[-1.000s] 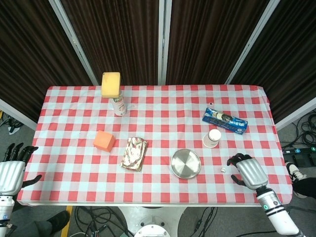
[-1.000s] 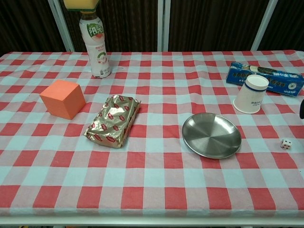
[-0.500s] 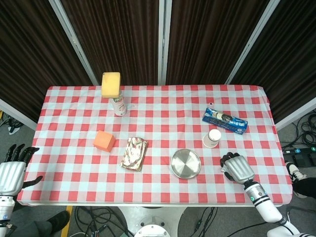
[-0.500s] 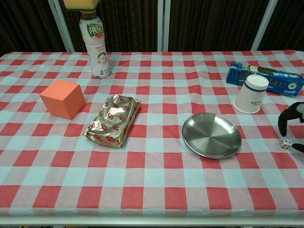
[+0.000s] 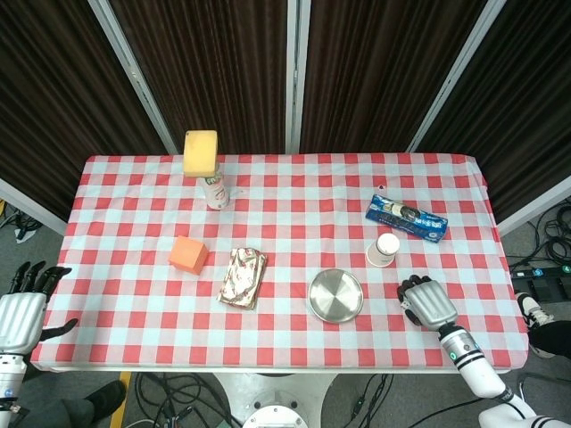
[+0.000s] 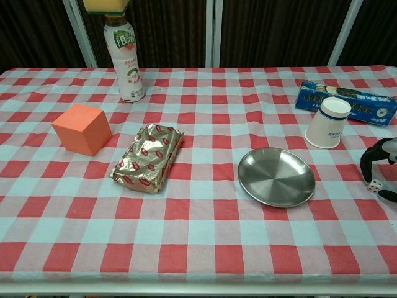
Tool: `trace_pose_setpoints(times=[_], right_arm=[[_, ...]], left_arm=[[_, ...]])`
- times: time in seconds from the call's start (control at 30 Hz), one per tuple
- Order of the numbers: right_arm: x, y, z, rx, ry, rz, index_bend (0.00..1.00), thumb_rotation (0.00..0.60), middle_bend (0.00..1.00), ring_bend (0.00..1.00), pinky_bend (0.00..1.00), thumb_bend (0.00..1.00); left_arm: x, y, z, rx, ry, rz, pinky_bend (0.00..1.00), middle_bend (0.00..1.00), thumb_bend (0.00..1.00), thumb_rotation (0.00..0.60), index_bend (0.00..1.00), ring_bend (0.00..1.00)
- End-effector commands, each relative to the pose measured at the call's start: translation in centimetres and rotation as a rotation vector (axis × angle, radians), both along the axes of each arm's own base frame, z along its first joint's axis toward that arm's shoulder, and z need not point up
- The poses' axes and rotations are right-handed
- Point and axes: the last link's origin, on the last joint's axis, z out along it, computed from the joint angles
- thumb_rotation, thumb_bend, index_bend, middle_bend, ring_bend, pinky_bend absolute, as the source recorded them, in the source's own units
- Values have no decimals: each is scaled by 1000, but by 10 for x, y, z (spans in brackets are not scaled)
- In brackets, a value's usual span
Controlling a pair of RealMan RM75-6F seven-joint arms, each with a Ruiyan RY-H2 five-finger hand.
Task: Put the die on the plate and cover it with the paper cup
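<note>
The small white die (image 6: 374,185) lies on the checked cloth to the right of the round metal plate (image 6: 276,177) (image 5: 335,295). My right hand (image 6: 379,169) (image 5: 426,303) arches over the die, its dark fingers (image 6: 366,162) and thumb touching it on both sides. In the head view the hand hides the die. The white paper cup (image 6: 327,122) (image 5: 384,249) stands upside down beyond the plate, to its right. My left hand (image 5: 22,308) hangs off the table's left edge with fingers apart, holding nothing.
A blue biscuit packet (image 6: 347,102) lies behind the cup. A foil snack pack (image 6: 149,158) and an orange cube (image 6: 82,129) lie left of the plate. A bottle (image 6: 127,62) capped by a yellow block (image 5: 200,152) stands at the back left.
My right hand has come down from just beside the die to cover it, and its fingers have lowered around it. The die, plate and cup have not moved.
</note>
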Motion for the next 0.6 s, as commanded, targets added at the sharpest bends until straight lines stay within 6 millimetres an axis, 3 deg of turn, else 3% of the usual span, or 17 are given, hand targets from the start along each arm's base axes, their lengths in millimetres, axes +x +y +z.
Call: trace_pose_setpoints(times=[0.03,0.3,0.47,0.6], right_arm=[[6,0,2,-6,-18,22,585,600,392,264,371,304],[60,-12,-8,67,-151,142,602,600,402,264,371,307],[98,-30,-39,123,-149,227,590,600,387,264,371,307],[110,-37,-60,158,-99,254,519,600,359,254,350,305]], left_arm=[[0,0,0,1,-2,0,0,180,0,600,184,71],[1,2,1,1,-1,-6,0,180,0,600,184,71],[1,0,3,4,-1,-3,0,180,0,600,184,71],[-1,-3,4,10,-2,7,0,180,0,600,184,71]])
